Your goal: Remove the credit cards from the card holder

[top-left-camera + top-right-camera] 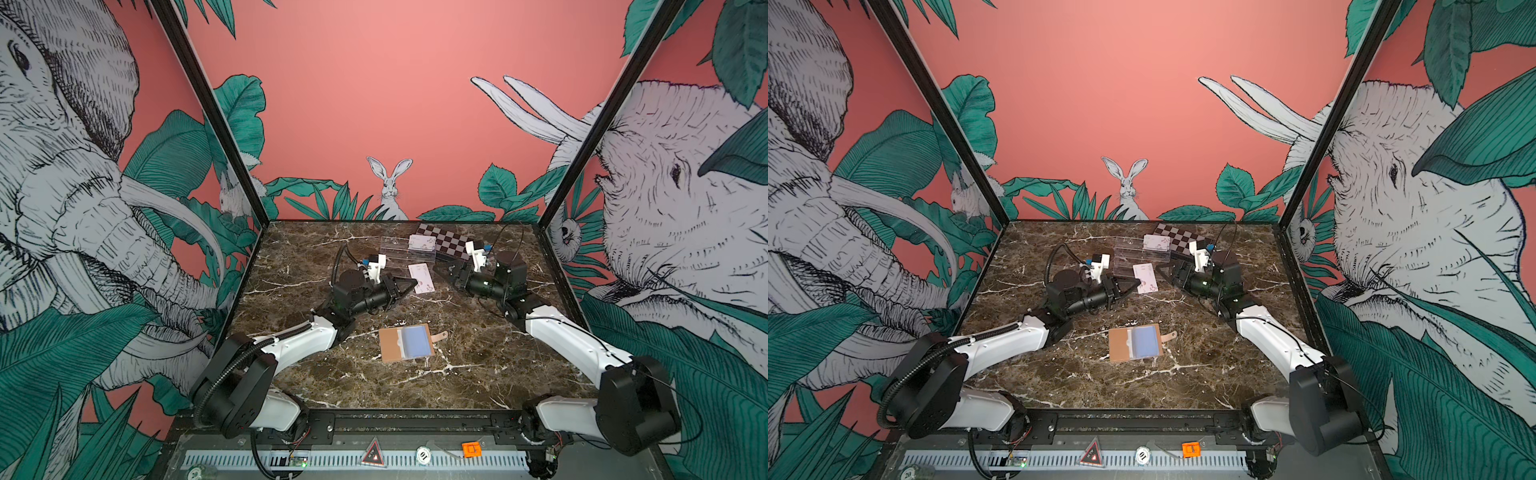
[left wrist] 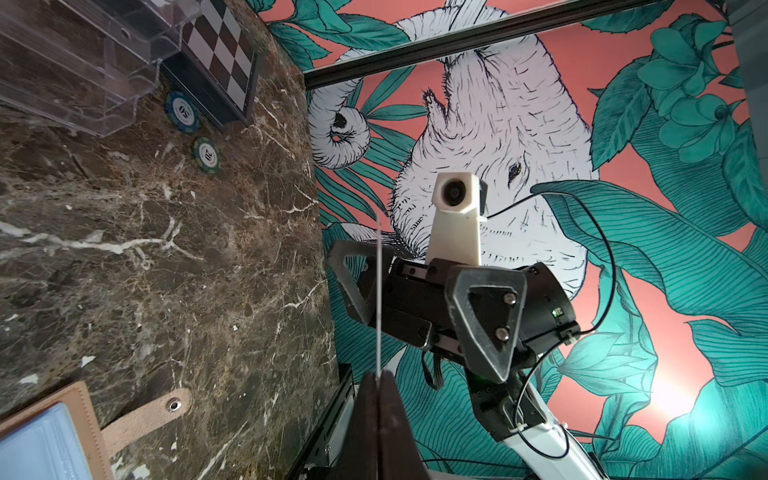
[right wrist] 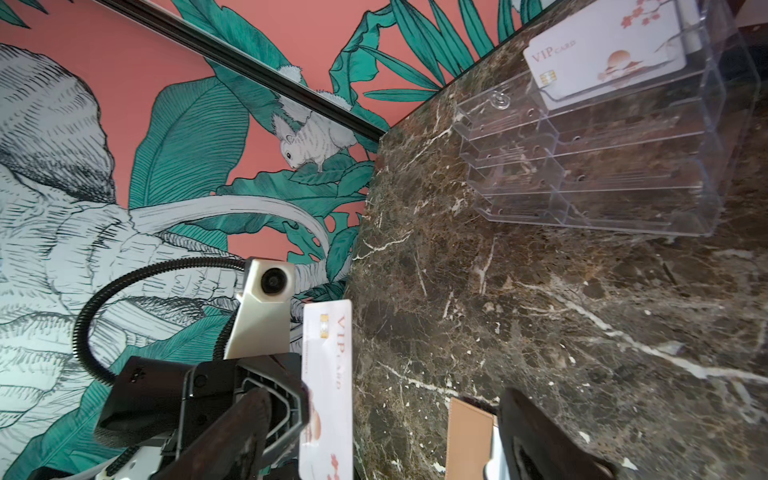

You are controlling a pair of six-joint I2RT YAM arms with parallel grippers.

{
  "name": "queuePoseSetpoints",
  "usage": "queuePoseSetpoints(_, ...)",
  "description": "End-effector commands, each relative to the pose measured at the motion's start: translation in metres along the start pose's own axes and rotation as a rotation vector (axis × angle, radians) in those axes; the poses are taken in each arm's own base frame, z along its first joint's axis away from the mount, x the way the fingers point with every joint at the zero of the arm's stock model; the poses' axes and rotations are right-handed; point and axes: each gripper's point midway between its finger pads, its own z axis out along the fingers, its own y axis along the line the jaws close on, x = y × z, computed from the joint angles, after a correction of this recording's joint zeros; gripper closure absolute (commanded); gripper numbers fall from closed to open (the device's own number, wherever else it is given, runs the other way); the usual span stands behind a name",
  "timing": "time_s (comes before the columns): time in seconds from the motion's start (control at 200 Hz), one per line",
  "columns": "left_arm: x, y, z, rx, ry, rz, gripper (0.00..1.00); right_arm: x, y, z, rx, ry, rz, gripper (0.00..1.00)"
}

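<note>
- Left tool (image 1: 409,284) (image 2: 378,378) is clamped tight on one credit card (image 1: 422,279) (image 2: 379,291). The card sticks out ahead of its tips, roughly level, printed face up; it is seen edge-on in the left wrist view.
- Right tool (image 1: 442,272) (image 2: 415,303) has its jaws wide with nothing gripped. It faces the left tool head-on, tips near the free end of the held card; whether they touch it cannot be told.
- In the right wrist view the held card (image 3: 328,382) shows its chip and "VIP card" print, just in front of the right tool (image 3: 386,440).
- Card holder (image 1: 405,343) (image 1: 1133,343) lies open and flat on the bench (image 1: 332,374), behind both tools' tips toward the arm bases and apart from each. Its pale blue sleeve faces up and the strap tab (image 2: 145,415) sticks out sideways.
- Second credit card (image 1: 422,242) (image 3: 602,54) sits in the clear tray (image 1: 395,251) (image 3: 623,166), beyond the tools' tips, in an end compartment on the side by the checkered box (image 1: 449,245).
- Two poker chips (image 2: 183,111) (image 2: 206,154) lie on the bench by the tray corner and the box.
</note>
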Motion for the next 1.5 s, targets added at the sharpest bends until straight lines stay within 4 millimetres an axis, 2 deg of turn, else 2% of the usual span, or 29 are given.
queuePoseSetpoints(0.0,-0.002,-0.027,0.003,0.087,0.006,0.019,1.0,-0.008,0.016,0.001,-0.096,-0.02,-0.008,0.15)
queuePoseSetpoints(0.115,-0.002,-0.029,0.006,0.093,0.012,0.023,1.0,-0.005,0.015,0.006,-0.117,0.001,0.013,0.21)
queuePoseSetpoints(0.625,0.001,-0.02,0.02,0.096,0.03,0.012,1.0,0.0,0.014,0.009,-0.179,0.007,0.065,0.63)
queuePoseSetpoints(0.95,0.002,-0.018,0.025,0.099,0.039,0.011,1.0,0.007,0.017,0.014,-0.199,0.028,0.072,0.75)
queuePoseSetpoints(1.04,0.002,-0.015,0.026,0.095,0.042,0.008,1.0,0.008,0.018,0.014,-0.203,0.032,0.073,0.83)
queuePoseSetpoints(1.185,0.002,-0.012,0.028,0.094,0.045,0.004,1.0,0.009,0.019,0.011,-0.204,0.03,0.075,1.0)
queuePoseSetpoints(1.495,0.002,-0.003,0.034,0.095,0.052,-0.009,1.0,0.017,0.018,0.007,-0.188,0.058,0.084,1.0)
